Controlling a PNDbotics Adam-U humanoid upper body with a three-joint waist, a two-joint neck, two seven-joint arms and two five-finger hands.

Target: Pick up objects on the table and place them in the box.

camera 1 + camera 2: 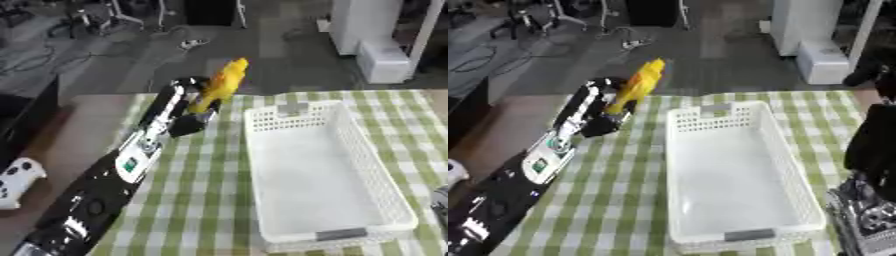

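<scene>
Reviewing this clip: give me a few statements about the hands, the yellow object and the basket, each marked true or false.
1. The left hand holds the yellow toy-like object raised above the green checked tablecloth. True.
2. The white perforated plastic basket already contains the yellow object. False: the basket is empty.
3. The yellow object is to the left of the basket. True.
4. The right hand is gripping the basket's rim. False: only a bit of the right arm shows at the lower right, apart from the basket.
</scene>
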